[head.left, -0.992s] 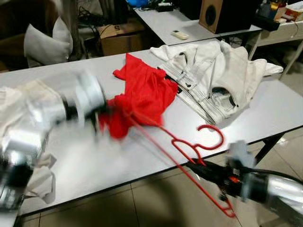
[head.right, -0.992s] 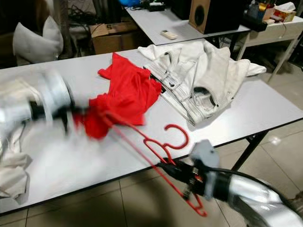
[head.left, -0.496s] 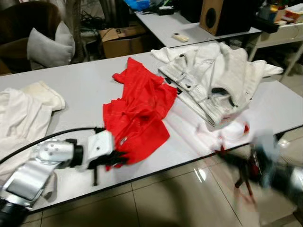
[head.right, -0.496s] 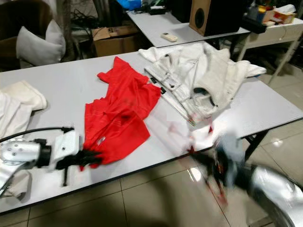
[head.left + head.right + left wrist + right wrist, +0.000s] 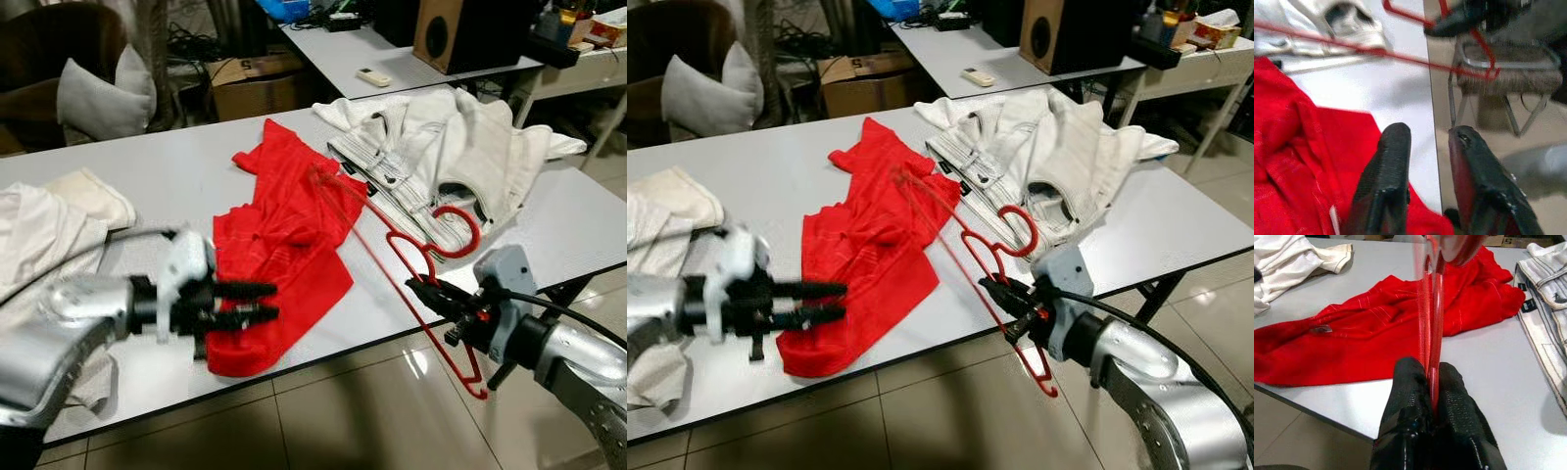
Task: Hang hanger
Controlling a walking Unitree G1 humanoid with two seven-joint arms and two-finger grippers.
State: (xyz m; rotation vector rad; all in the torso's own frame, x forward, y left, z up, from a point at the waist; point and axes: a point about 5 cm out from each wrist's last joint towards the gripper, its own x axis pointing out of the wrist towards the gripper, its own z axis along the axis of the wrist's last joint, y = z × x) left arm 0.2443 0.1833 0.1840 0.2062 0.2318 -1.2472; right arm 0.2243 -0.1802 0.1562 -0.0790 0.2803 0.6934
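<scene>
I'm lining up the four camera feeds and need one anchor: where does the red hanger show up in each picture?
Left eye view: red hanger right of centre, over the table edge, held by the right gripper.
Right eye view: hanger just right of centre.
Left wrist view: thin red bars beyond the left gripper.
Right wrist view: red bar clamped between the fingers.
Shared landmark: the red garment.

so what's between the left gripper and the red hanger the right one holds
In the left eye view, the crumpled red cloth garment on the grey table lies between the left gripper and the thin red wire hanger held by the right gripper.
</scene>
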